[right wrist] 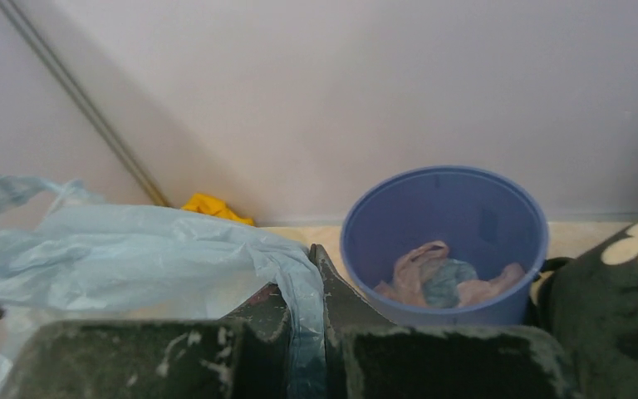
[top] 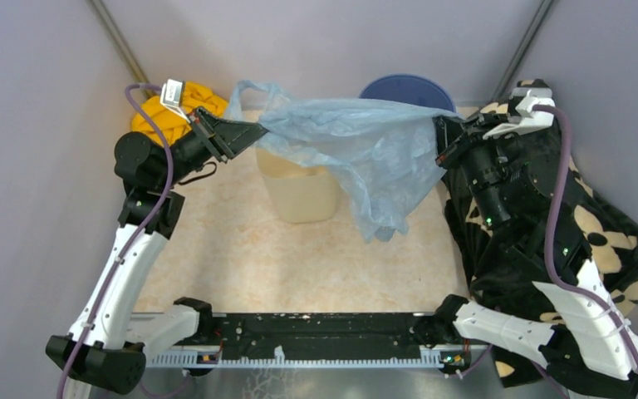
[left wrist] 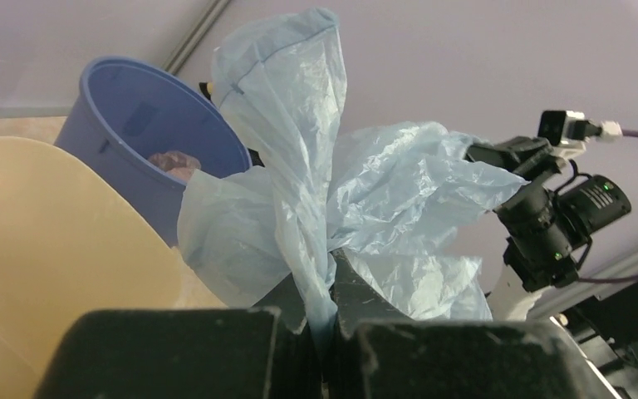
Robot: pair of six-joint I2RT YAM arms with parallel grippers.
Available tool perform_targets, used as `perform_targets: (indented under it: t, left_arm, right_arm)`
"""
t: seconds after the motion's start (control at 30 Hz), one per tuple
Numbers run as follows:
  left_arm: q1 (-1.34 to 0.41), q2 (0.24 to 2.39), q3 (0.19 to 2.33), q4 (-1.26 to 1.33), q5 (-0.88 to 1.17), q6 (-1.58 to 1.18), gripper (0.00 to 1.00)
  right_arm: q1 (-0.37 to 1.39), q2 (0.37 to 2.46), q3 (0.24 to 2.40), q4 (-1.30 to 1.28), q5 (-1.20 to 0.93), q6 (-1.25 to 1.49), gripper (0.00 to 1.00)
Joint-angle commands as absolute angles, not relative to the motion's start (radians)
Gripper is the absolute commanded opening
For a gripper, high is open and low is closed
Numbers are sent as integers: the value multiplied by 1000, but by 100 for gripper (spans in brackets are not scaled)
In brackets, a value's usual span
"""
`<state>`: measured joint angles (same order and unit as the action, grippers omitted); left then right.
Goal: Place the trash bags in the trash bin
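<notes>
A pale-blue trash bag hangs stretched in the air between my two grippers, over the cream trash bin. Its lower part droops to the right of the bin. My left gripper is shut on the bag's left end, above the bin's left rim. In the left wrist view the bag bunches up out of the left gripper, with the bin at the lower left. My right gripper is shut on the bag's right edge. In the right wrist view a strip of bag runs into the right gripper.
A round blue bucket with crumpled stuff inside stands at the back wall, right of the bin. A yellow cloth lies in the back left corner. A black-and-cream patterned cloth covers the right side. Walls close in on three sides.
</notes>
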<state>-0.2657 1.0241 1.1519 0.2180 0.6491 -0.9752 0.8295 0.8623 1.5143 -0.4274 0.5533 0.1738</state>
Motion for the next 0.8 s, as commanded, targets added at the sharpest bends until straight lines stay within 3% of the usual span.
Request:
perform_targets:
  t: [0.0,0.23,0.33,0.4,0.43,0.5,0.57,0.63,0.77]
  left_arm:
    - [-253,975,1182,198,724,-955,0]
    - [-247,901,1227,90,701,-897,7]
    - [-247,877,1253,59,674,-872,9]
    - [-247,889,1290,58,676,-861,9]
    - [-247,906,1313,58,694,-858,7]
    - [-247,947,1357,77,744,-862,4]
    - [-247,984,1378,133,803,-887,2]
    - [-247,1016,1386,194,860,-913,1]
    - [-248,1068,1391,309,936,-972,0]
  right_arm:
    - [838,882,1542,-417,760,112,0]
    - [824,917,1497,-400,889,88,0]
    - [784,932,1487,-437,798,120,0]
    - [769,930,1471,-446,619,141,0]
    - [768,939,1488,-480,542,156,6]
    - [768,972,1548,-562,394,167,41]
    - [767,984,1592,-605,277,167,66]
    - [767,964,1613,-612,210,168,77]
    - [767,949,1671,-627,21,162,79]
